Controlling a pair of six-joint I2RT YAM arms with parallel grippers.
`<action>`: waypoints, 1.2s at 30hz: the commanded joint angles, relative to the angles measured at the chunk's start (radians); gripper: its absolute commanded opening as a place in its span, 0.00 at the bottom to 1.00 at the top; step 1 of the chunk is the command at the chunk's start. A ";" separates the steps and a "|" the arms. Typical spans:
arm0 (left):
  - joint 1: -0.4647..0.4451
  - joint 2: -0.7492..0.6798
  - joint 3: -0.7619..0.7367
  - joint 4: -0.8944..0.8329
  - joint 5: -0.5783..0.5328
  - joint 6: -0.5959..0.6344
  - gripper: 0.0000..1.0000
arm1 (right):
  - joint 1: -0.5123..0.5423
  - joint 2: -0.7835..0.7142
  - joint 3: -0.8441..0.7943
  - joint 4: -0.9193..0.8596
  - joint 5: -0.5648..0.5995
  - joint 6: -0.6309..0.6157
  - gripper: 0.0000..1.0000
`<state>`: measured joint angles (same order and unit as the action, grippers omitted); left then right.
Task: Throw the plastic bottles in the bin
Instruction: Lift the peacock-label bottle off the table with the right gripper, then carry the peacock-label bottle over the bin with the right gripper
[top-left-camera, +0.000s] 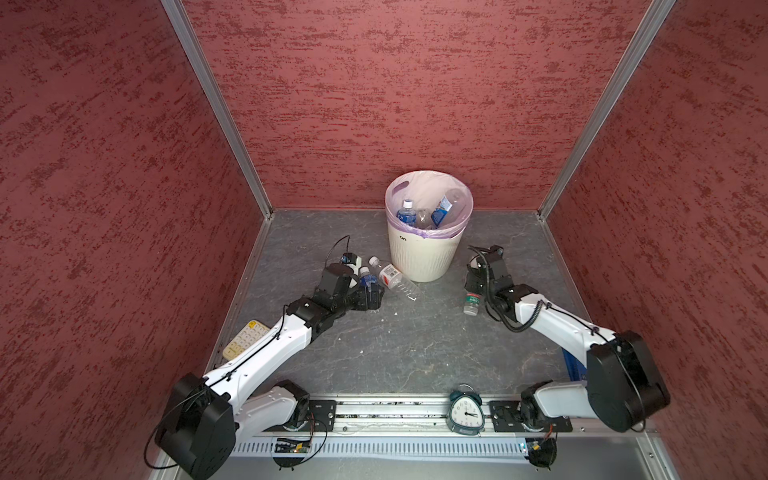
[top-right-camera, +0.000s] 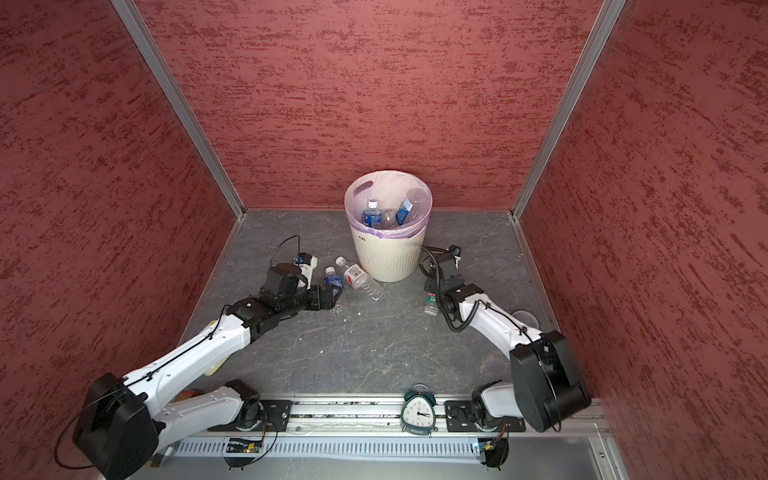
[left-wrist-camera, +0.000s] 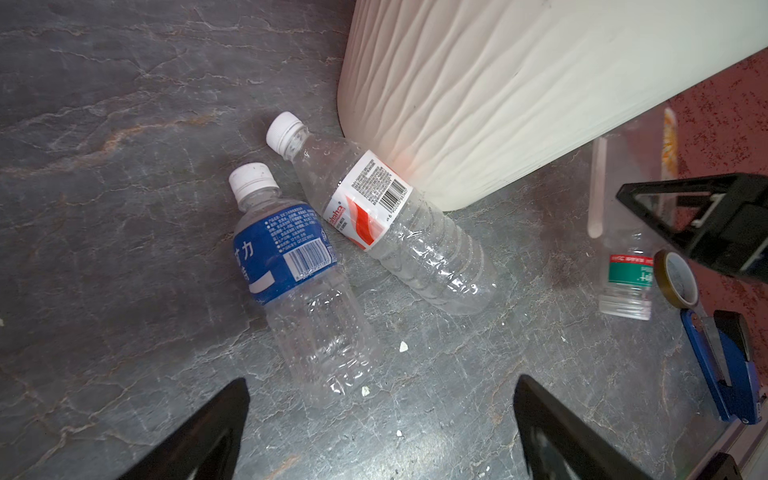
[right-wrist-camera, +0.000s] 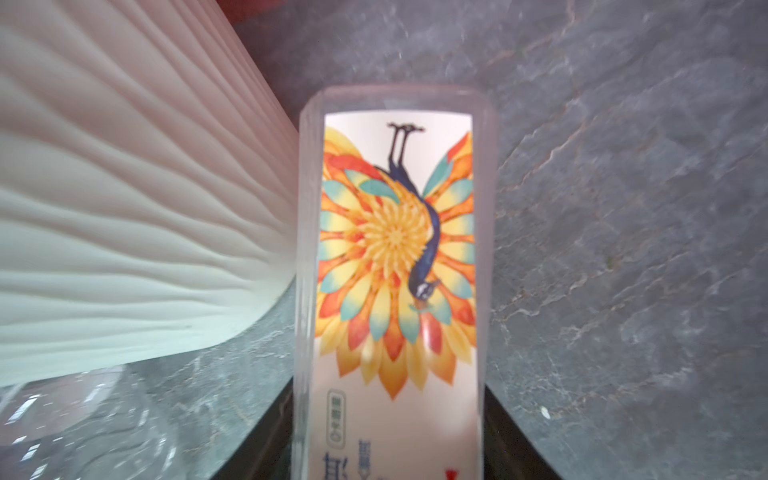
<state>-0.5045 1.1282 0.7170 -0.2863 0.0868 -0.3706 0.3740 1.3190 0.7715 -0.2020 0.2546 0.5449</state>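
Right wrist view: the right claw (right-wrist-camera: 386, 453) is clamped on a white-orange bottle (right-wrist-camera: 395, 232), just right of the bin (right-wrist-camera: 124, 208). Left wrist view: the left claw (left-wrist-camera: 382, 419) gapes wide above the grey table (left-wrist-camera: 104, 291), near the base of a blue-label bottle (left-wrist-camera: 291, 266) lying beside a red-white bottle (left-wrist-camera: 374, 208) at the bin's left side. In a top view, the bin stands far centre with dropped bottles (top-left-camera: 405, 214) inside.

The bin (top-left-camera: 419, 257) is standing far centre, several bottles (top-left-camera: 405, 214) lying inside. Two bottles (top-left-camera: 390, 276) are lying just left of its base, another bottle (right-wrist-camera: 395, 249) just right. The clock (top-left-camera: 466, 411) is sitting near, the keypad (top-left-camera: 245, 338) near left.
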 joint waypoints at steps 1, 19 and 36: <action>0.003 0.024 0.001 0.028 0.027 -0.010 0.99 | 0.007 -0.091 -0.028 -0.053 0.004 -0.014 0.40; -0.022 0.121 0.028 0.060 0.041 -0.040 1.00 | 0.179 -0.549 -0.089 -0.190 0.095 -0.049 0.38; -0.039 0.136 0.040 0.053 0.011 -0.039 1.00 | 0.395 -0.556 0.126 -0.203 0.223 -0.114 0.39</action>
<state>-0.5396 1.2770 0.7483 -0.2451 0.1181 -0.4080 0.7444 0.7471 0.8078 -0.4202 0.4213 0.4603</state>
